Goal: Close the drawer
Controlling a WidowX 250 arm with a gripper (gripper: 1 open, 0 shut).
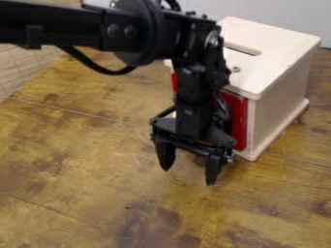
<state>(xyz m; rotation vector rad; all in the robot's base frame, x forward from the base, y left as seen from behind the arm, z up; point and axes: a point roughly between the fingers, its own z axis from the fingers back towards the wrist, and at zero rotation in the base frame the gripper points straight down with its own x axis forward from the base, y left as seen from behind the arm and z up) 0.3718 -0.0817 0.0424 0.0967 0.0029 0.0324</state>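
Cream-white cabinet [265, 77] behind the red drawer [230, 118]; black gripper [189, 169], fingers spread, fronts it over worn yellowed wood table [77, 174]

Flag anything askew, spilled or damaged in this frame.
Nothing stands out. The white cabinet sits squarely on the worn wooden table; the red drawer shows behind the arm. The gripper hangs just in front, fingers apart, empty.

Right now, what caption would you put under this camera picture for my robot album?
A black robot arm's open end effector hangs over the wooden table, in front of the red drawer in the cream-white cabinet.
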